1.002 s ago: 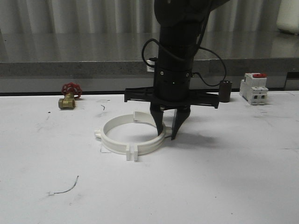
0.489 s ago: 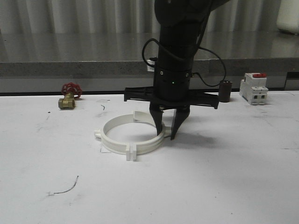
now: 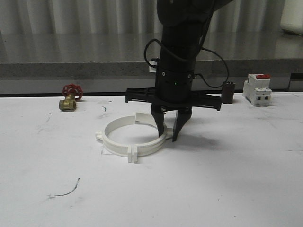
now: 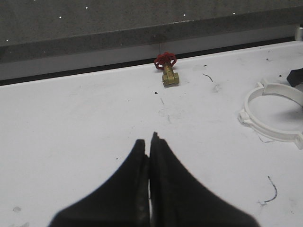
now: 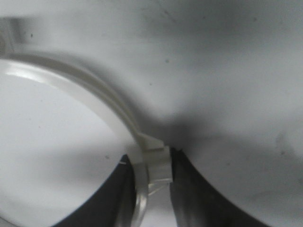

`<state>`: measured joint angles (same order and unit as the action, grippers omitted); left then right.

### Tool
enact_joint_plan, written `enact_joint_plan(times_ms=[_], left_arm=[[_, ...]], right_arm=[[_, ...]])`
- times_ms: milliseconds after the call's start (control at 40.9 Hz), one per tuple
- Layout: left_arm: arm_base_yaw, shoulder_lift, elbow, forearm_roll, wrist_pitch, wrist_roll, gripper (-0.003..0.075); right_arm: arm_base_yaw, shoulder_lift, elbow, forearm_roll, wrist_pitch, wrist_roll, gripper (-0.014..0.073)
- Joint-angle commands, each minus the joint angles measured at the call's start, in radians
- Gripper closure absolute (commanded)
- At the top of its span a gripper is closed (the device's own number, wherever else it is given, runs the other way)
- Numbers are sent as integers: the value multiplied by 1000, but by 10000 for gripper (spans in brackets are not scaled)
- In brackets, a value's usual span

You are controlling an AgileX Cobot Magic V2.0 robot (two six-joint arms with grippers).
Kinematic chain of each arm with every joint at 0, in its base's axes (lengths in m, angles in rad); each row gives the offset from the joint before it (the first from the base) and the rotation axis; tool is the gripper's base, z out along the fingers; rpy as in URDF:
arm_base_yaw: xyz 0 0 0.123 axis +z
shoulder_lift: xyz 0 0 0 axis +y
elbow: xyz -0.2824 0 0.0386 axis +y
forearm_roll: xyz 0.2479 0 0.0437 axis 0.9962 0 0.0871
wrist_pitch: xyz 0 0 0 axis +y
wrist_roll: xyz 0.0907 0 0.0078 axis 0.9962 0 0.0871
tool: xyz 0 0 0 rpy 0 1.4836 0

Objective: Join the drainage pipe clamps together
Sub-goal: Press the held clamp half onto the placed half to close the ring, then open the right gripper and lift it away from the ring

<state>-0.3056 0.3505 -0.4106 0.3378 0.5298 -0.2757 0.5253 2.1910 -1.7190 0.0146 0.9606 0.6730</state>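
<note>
The two white drainage pipe clamps lie as a ring on the white table. The left half [image 3: 106, 139] and the right half [image 3: 151, 146] meet at paired tabs [image 3: 133, 155] at the front. A loose end tab [image 3: 141, 116] sticks out at the back. My right gripper [image 3: 169, 135] points straight down over the ring's right side. It is shut on the right clamp [image 5: 94, 94], one finger inside the band and the other against its lug [image 5: 158, 163]. My left gripper [image 4: 150, 139] is shut on nothing, hanging over bare table left of the ring [image 4: 272, 135].
A brass valve with a red handle [image 3: 69, 98] sits at the back left. A white breaker with a red switch [image 3: 257, 90] and a small dark cylinder [image 3: 229, 92] stand at the back right. A thin wire scrap [image 3: 66, 189] lies front left. A grey ledge [image 3: 71, 68] bounds the back.
</note>
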Motion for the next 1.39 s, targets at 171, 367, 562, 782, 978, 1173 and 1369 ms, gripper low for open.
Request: enact_joint_plan(times_ms=[171, 367, 562, 782, 978, 1173, 1369], left_arm=[[1, 6, -27, 14, -81, -2, 741], [1, 6, -27, 14, -81, -2, 741], [1, 6, -27, 14, -81, -2, 741], [1, 6, -27, 14, -81, -2, 741], [1, 6, -27, 14, -81, -2, 741], [1, 6, -27, 14, -81, -2, 741], [1, 6, -27, 14, -81, -2, 741]], right_arm=[[0, -47, -30, 17, -30, -2, 375], [0, -47, -30, 17, -30, 5, 314], [0, -47, -30, 17, -32, 48, 244], [-6, -53, -30, 17, -24, 50, 137], [-6, -98, -29, 4, 30, 49, 126], [-6, -182, -29, 1, 82, -24, 205], [-6, -273, -27, 1, 127, -99, 536]])
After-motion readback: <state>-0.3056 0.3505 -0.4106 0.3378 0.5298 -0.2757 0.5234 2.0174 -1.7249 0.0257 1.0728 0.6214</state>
